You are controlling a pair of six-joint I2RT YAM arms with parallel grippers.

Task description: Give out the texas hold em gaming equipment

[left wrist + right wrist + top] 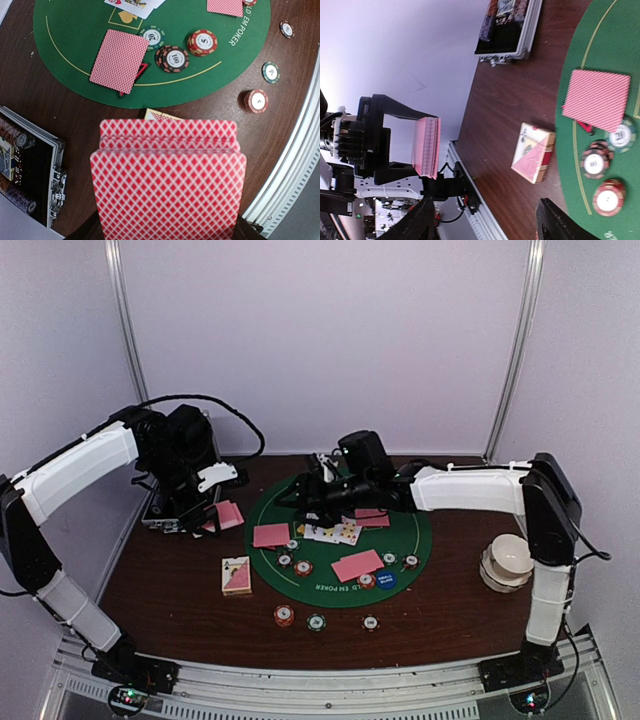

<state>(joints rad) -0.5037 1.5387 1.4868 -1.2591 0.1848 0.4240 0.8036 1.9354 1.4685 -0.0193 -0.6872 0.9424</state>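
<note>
Left gripper [215, 512] clamps the deck [167, 185]; right gripper [485, 212] gapes, empty.
The red-backed deck sits roughly flat between the left fingers, above the table [180, 590] left of the mat [400, 540]. Face-up cards [335, 532] lie just below the right gripper.

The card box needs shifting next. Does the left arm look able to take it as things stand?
Probably not yet. The box lies uncovered near the left gripper, but that gripper is shut on the deck.
</note>
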